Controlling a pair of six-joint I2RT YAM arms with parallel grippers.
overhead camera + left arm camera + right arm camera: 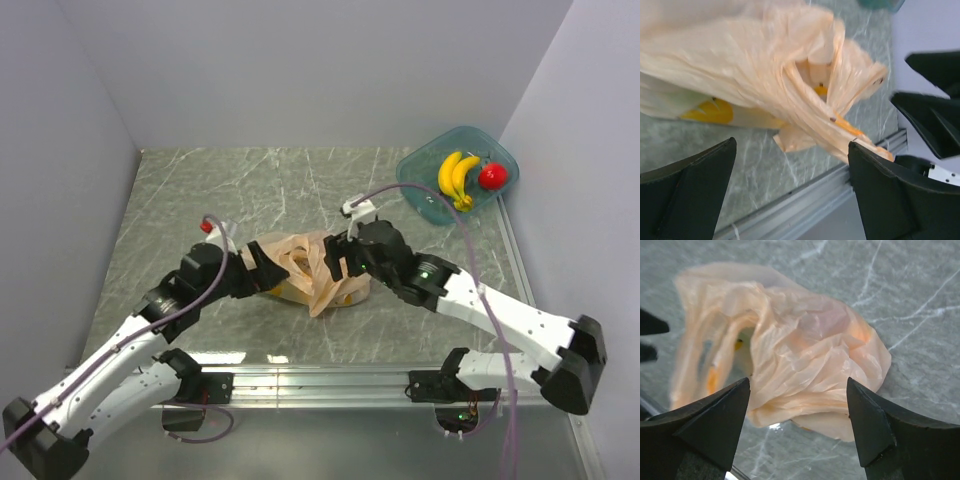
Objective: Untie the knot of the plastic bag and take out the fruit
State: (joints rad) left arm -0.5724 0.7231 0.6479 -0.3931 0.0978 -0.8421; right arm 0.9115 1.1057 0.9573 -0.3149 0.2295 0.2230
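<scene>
Pale-orange plastic bag lies crumpled mid-table between the left gripper and right gripper, both spread wide and empty as only the wrist views make plain, while the top view alone shows bananas in the teal tub at the far right corner.

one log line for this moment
left gripper: open, beside bag | right gripper: open, beside bag | bag: yellow fruit inside | tub: bananas, red fruit

Lab cell: plain walls, marble tabletop
</scene>
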